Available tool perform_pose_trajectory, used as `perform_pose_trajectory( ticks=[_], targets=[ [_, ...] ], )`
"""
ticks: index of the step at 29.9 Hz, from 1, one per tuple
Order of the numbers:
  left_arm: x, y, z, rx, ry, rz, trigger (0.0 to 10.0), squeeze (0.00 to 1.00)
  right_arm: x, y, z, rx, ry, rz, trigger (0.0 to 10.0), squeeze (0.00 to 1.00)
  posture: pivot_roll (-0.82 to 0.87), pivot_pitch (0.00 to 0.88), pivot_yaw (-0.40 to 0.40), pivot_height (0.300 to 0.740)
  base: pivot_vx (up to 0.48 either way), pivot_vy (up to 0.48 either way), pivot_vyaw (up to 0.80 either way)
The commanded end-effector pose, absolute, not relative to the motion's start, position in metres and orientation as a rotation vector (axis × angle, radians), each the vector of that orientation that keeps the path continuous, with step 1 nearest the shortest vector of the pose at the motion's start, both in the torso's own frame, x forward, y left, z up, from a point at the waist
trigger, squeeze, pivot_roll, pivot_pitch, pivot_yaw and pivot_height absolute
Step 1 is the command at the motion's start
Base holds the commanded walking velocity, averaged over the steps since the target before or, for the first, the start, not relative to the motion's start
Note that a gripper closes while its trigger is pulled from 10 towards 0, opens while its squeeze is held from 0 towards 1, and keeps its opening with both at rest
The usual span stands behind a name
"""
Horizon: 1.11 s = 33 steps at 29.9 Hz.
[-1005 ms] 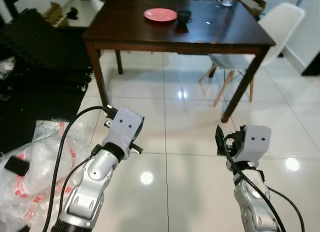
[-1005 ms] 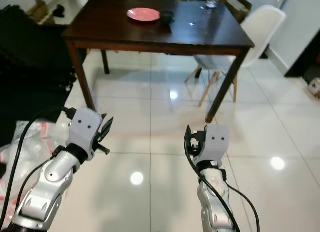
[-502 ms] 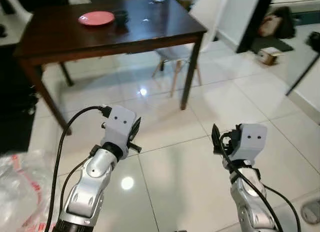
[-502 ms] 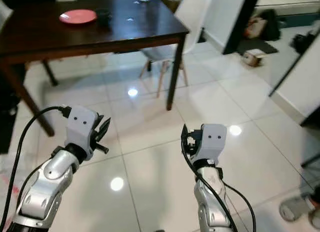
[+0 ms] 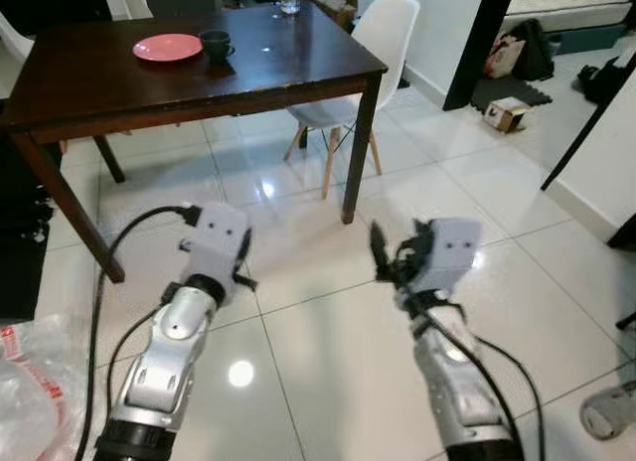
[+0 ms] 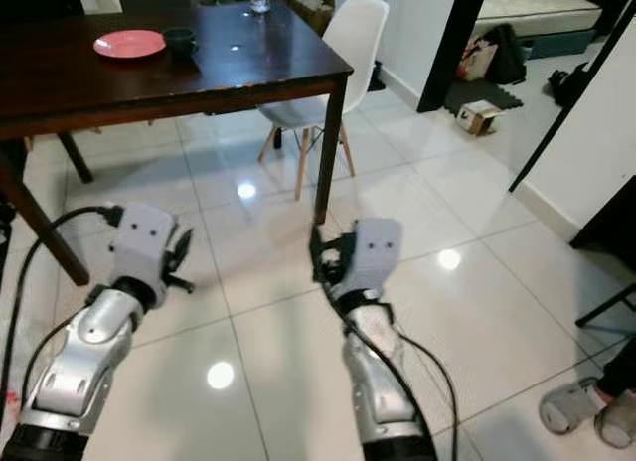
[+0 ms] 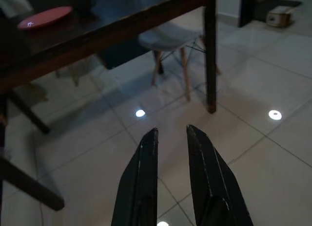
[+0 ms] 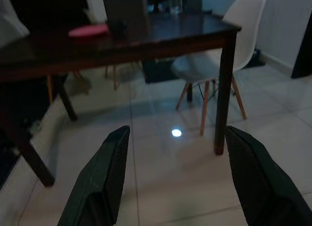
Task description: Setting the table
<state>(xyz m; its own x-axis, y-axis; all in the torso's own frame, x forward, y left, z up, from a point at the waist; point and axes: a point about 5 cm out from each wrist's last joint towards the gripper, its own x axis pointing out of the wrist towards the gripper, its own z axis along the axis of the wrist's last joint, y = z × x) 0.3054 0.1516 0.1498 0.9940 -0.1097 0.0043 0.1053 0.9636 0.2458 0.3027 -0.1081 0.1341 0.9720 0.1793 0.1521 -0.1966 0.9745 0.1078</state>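
A robot stands back from a dark bench [image 5: 278,69] bearing a pink plate [image 5: 167,48] and cup [image 5: 215,46], left gripper [image 7: 170,138] nearly closed, right gripper [image 8: 178,138] wide open, both empty-jawed, likely just approaching.

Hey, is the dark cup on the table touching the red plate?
Touching, or all but touching. The left eye view shows no strip of dark table top between the red plate and the dark cup beside it.

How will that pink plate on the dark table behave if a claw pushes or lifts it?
The pink plate looks flat and shallow, so it will probably slide on the glossy dark table rather than tip. Its low rim may be hard to pinch. A push could knock the dark cup right beside it.
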Motion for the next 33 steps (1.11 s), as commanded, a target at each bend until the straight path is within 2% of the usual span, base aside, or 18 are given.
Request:
perform_pose_trajectory(
  ticks=[1,7,20,33],
  targets=[
    [0.303,0.162,0.138,0.265,0.03,-0.069,10.0,0.02,0.304,-0.102,0.133,0.121,-0.133,0.215,10.0,0.0,0.03,0.012,0.021,0.74,0.472,0.0,0.0],
    [0.299,0.16,0.132,0.261,0.038,-0.065,10.0,0.02,0.306,-0.098,0.131,0.12,-0.128,0.234,10.0,0.0,0.03,0.013,0.015,0.74,0.472,0.0,0.0],
    [0.296,0.136,0.125,0.247,0.039,-0.127,10.0,0.02,0.302,-0.103,0.122,0.11,-0.109,0.21,10.0,0.0,-0.01,0.02,0.019,0.74,0.47,0.0,0.0],
    [0.297,0.129,0.126,0.243,0.026,-0.155,10.0,0.02,0.301,-0.108,0.124,0.119,-0.12,0.182,10.0,0.0,-0.02,0.029,0.027,0.74,0.468,0.0,0.0]
  ],
)
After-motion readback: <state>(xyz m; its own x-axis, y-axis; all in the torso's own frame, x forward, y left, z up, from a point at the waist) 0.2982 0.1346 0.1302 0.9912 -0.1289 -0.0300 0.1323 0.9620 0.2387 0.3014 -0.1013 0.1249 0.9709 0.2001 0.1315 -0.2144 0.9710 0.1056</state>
